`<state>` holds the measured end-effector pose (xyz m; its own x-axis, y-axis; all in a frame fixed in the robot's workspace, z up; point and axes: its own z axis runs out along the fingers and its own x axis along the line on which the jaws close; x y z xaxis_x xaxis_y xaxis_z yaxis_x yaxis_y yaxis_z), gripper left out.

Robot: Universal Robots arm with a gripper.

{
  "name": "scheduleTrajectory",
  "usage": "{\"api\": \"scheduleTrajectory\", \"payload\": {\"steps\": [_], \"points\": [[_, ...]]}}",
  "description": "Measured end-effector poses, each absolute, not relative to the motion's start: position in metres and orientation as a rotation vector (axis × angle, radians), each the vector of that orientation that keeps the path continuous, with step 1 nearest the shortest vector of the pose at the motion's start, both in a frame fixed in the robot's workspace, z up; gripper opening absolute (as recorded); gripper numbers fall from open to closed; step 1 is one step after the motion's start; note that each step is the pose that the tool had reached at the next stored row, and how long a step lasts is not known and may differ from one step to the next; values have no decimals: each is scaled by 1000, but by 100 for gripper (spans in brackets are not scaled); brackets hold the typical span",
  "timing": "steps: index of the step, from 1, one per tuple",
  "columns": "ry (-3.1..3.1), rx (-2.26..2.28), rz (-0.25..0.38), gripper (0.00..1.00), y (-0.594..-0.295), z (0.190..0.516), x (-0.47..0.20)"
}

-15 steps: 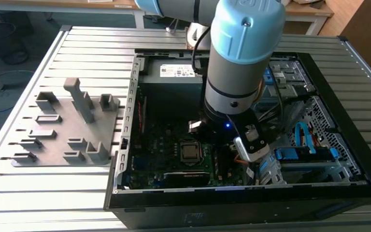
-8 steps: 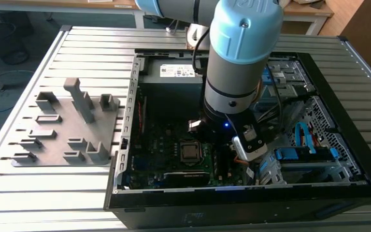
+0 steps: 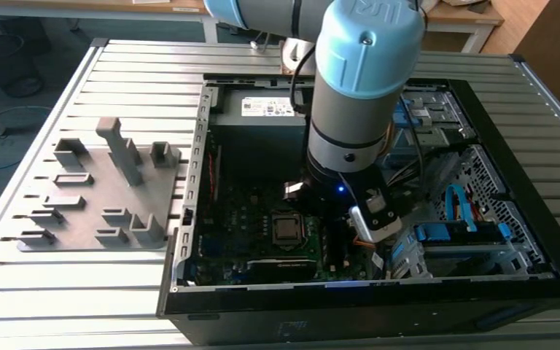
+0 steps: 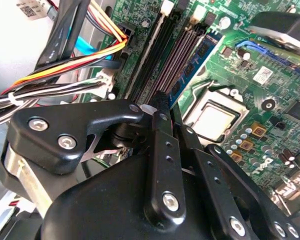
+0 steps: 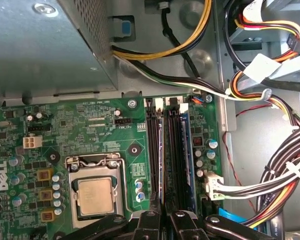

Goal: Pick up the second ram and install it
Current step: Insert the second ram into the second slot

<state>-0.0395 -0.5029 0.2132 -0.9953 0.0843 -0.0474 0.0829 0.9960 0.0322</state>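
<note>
From the exterior view's left, the grey tray (image 3: 105, 189) is sitting on the table (image 3: 27, 292), well off to the side of our end effector (image 3: 343, 219), its ribs bare. We are reaching down inside the case (image 3: 494, 182), fingers (image 4: 162, 135) clenched on the second ram (image 5: 164, 165), holding it upright along a slot (image 5: 152, 150) so it can seat. The socket (image 5: 94, 192) is lying just beside.

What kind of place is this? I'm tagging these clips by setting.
Likely a robotics lab or PC-assembly test cell: an open computer case lies on a slotted aluminium table, a grey holder tray beside it, and the claw works over the motherboard.
</note>
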Motion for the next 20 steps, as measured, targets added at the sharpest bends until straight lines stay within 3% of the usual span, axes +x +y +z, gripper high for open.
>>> {"api": "scheduleTrajectory", "payload": {"steps": [20], "points": [[3090,129,43,14,-497,208,-39]]}}
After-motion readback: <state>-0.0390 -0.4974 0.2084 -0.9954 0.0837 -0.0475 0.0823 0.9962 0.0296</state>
